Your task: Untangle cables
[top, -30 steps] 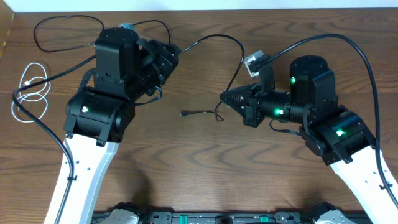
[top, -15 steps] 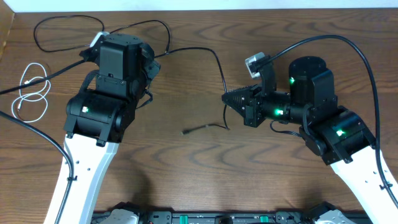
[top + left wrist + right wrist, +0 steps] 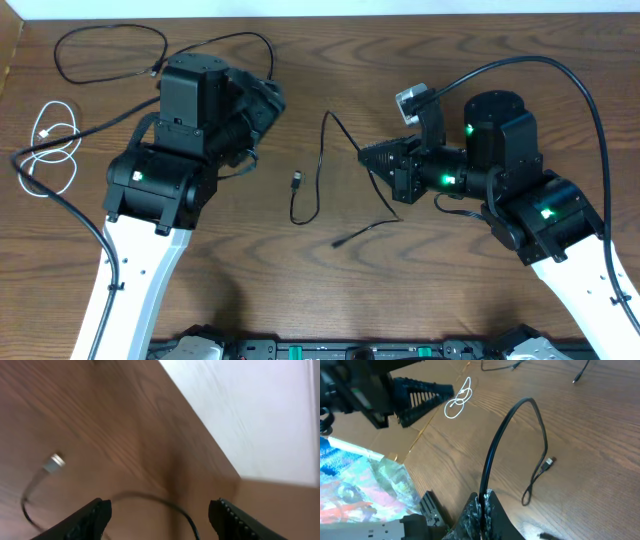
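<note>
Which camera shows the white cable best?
Overhead. There the white cable shows whole, its loops spread flat at the far left of the picture. The right wrist view catches it too, but only small and distant, near the top. The left wrist view doesn't show it at all.
</note>
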